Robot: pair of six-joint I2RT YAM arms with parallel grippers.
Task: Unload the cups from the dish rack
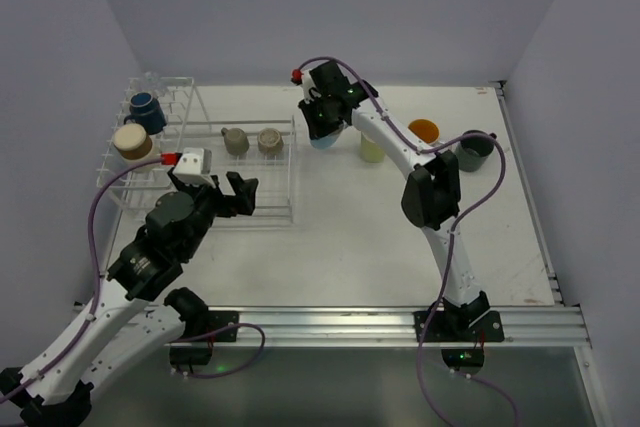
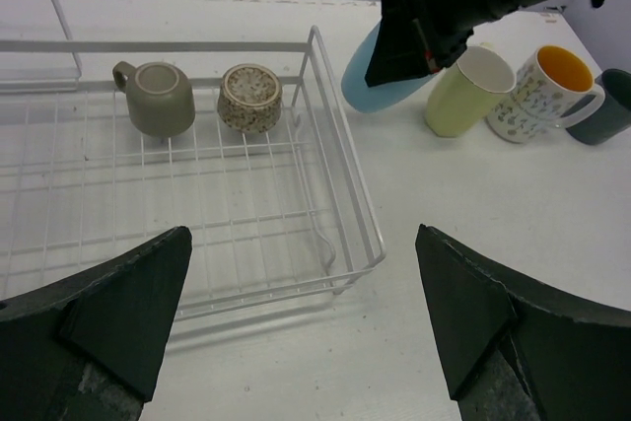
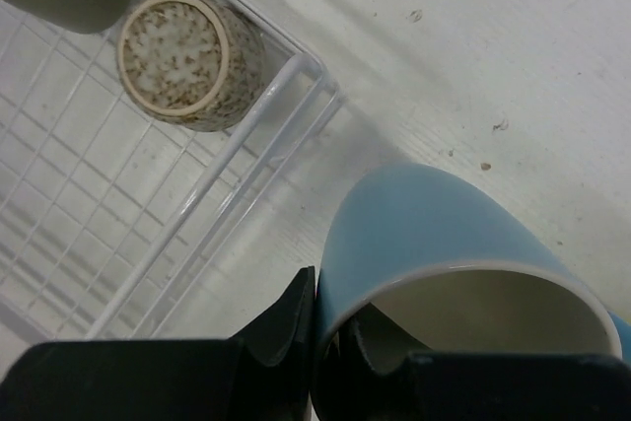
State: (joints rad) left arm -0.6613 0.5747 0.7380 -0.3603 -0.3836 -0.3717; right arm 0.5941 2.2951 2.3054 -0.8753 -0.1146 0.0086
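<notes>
Progress is nearing halfway: right fingers (image 3: 281, 327) are gripping the light blue cup (image 3: 444, 234) beside three unloaded cups (image 2: 463, 96); four cups (image 1: 235, 140) are waiting in the dish rack (image 2: 345, 175); left fingers (image 2: 108, 313) are standing open.

Top view: you are looking down from high behind the near edge of the table (image 1: 330, 247), far enough off to be taking in the whole surface. Left wrist view: you are looking forward and down over the rack (image 2: 348, 145), at middling range. Right wrist view: you are looking steeply down, very close above the blue cup (image 3: 424, 234). All three are sharing the rack's corner beside the speckled cup (image 2: 249, 98).
</notes>
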